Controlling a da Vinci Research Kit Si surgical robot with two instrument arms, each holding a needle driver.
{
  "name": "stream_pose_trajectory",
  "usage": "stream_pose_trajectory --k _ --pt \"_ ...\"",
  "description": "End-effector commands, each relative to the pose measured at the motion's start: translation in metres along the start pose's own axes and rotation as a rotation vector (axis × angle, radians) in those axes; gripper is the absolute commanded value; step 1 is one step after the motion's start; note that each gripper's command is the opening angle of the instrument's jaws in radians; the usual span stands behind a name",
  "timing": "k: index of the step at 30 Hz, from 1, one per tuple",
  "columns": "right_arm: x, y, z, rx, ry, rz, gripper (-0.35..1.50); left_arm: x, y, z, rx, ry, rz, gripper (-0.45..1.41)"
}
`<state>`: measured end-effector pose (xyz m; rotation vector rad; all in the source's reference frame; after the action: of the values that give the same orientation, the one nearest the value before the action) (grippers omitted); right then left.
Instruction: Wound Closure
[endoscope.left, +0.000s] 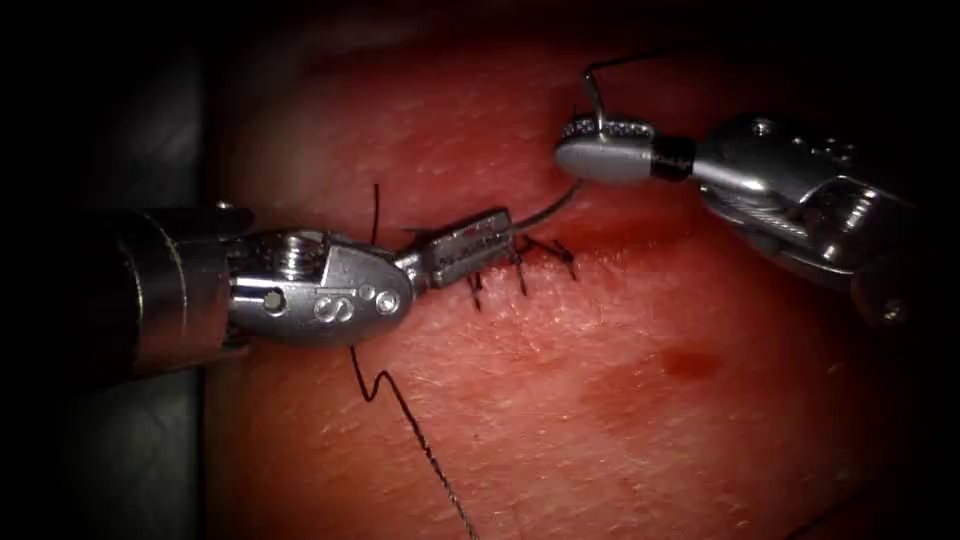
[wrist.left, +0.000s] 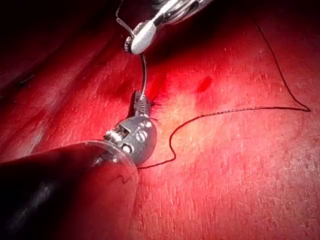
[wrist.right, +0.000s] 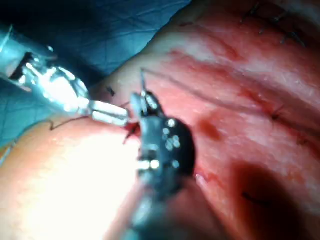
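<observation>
Both grippers clamp needle: right gripper near tail, left gripper near tip, over cut.

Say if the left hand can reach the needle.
Likely yes: the needle, gripped near one end by the right hand, curves down to the left hand at the cut; nothing lies between.

So the left tool sits mid-frame left, jaws over the stitched cut. The right tool is upper right, clamped on the needle, which curves down between them. Thread trails toward the bottom across the tissue.
</observation>
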<state>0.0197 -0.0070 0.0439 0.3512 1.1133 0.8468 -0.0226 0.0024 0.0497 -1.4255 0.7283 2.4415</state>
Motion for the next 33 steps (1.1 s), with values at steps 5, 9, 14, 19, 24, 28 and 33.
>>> stream_pose_trajectory --k 5,9,14,19,24,28,33 --pt "-0.0006 0.0009 -0.0017 -0.007 0.023 -0.079 -0.35 0.0007 0.0006 0.0004 -0.009 0.014 -0.067 0.66" --pt "-0.0012 0.0011 -0.0029 0.013 -0.003 -0.211 -0.35 0.0028 -0.0014 -0.0002 -0.131 0.088 -0.357 1.18" --pt "-0.0018 0.0006 -0.0035 0.075 -0.007 -0.341 -0.35 0.0052 -0.0045 0.0 -0.281 0.058 -0.562 1.09" --pt "-0.0025 0.0001 -0.0036 0.137 0.003 -0.465 -0.35 0.0057 -0.0061 0.0014 -0.401 -0.056 -0.655 1.06" --pt "-0.0027 -0.0005 -0.0035 0.197 0.031 -0.563 -0.35 0.0048 -0.0056 0.0032 -0.528 -0.197 -0.685 1.03" --pt "-0.0027 -0.0011 -0.0037 0.226 0.069 -0.669 -0.35 0.0032 -0.0052 0.0044 -0.601 -0.263 -0.697 0.99" --pt "-0.0027 -0.0022 -0.004 0.278 0.089 -0.788 -0.35 0.0012 -0.0053 0.0056 -0.748 -0.281 -0.785 0.93"
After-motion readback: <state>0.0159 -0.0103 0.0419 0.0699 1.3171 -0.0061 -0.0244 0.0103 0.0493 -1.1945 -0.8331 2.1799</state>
